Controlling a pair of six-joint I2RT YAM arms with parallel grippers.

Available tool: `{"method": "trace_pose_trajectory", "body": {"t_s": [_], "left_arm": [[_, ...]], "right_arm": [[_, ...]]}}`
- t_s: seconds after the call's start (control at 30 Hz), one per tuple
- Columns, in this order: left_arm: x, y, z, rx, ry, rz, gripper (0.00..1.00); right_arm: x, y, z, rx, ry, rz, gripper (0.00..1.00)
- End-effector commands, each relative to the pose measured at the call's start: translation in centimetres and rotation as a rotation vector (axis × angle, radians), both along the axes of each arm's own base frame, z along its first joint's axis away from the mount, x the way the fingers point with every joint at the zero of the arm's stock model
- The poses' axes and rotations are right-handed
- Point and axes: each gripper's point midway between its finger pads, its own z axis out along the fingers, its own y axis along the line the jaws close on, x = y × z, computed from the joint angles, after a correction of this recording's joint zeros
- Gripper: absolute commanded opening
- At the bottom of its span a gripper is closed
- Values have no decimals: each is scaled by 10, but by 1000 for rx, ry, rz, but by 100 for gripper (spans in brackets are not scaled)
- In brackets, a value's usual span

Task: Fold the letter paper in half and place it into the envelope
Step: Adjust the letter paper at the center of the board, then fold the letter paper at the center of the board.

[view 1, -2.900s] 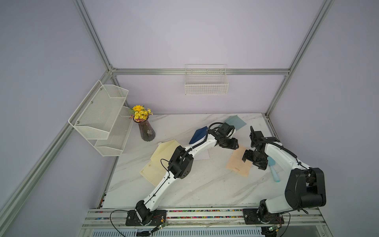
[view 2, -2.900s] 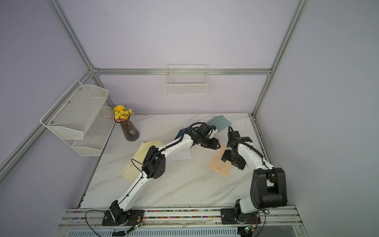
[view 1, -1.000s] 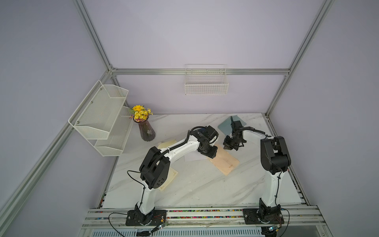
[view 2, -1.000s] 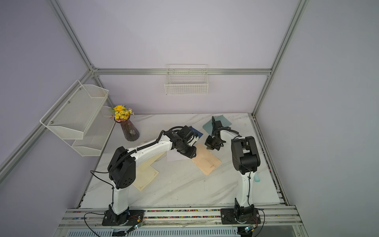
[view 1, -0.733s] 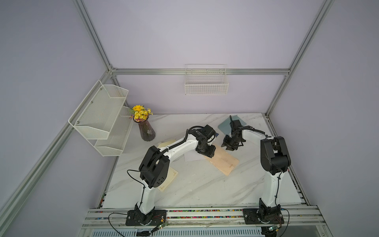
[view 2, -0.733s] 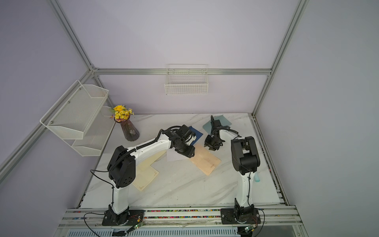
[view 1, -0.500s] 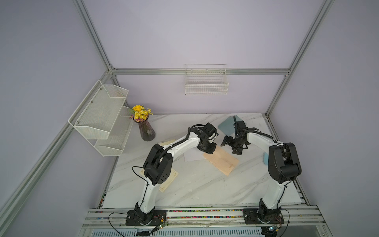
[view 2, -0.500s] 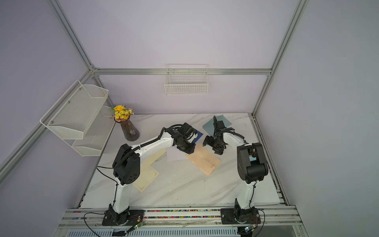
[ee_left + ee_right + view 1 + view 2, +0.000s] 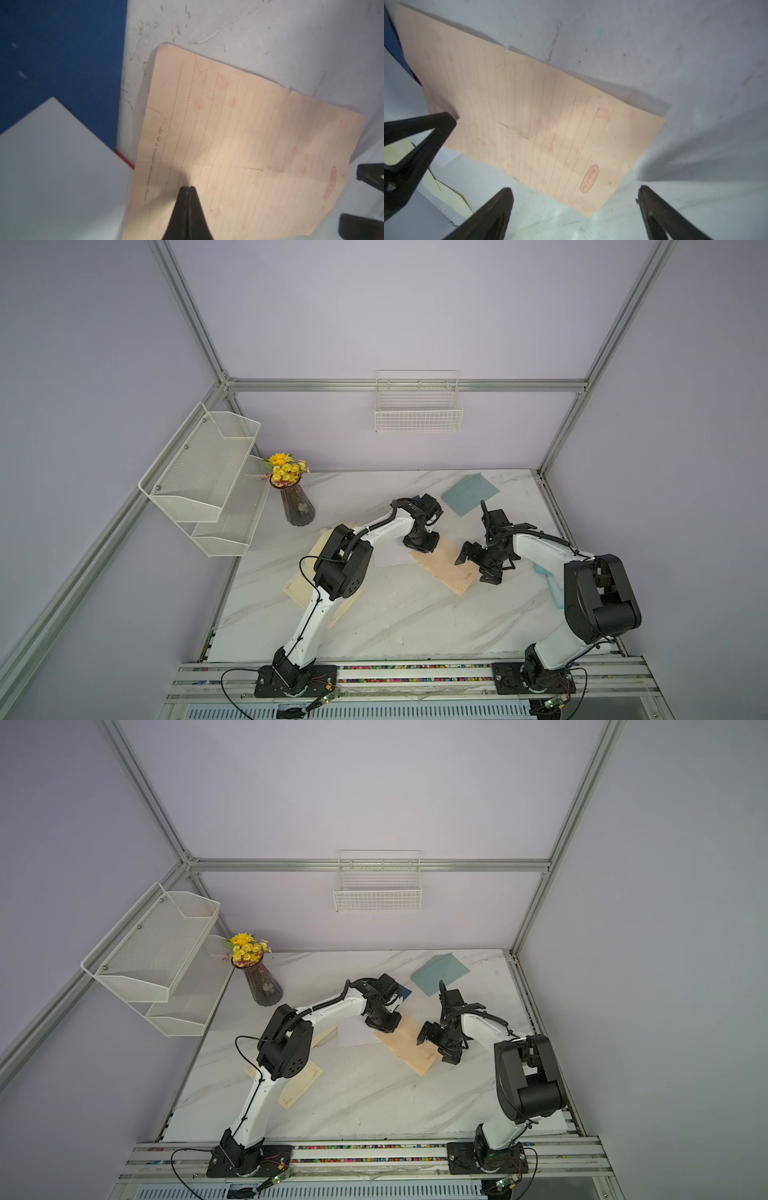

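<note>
Letter paper flat on desk: left end effector clenched, apparently pinning it; right end effector released alongside, for folding.

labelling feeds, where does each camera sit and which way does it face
Both top views: high above the table's front, looking down at the white marble table; left arm and right arm show whole.
Left wrist: on the left arm, looking along the shut left pincer onto the peach lined letter paper.
Right wrist: on the right arm, looking through the open right pincer at it.
Shared: every view shows that paper.
</note>
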Motion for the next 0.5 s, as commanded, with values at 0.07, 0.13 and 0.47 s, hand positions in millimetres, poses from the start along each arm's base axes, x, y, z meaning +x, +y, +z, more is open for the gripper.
{"method": "trace_pose_trajectory", "body": {"t_s": [0.07,0.13,0.47], "left_arm": [[4,-7,0,-31,8,8,2],[3,-7,-4,-28,17,6,2],[-1,-6,-14,-20,42,7,2]], "right_arm": [[-13,-1,0,22,9,-41,97],[-16,1,-2,42,10,-41,97],[-3,19,-4,162,-71,-32,97]]}}
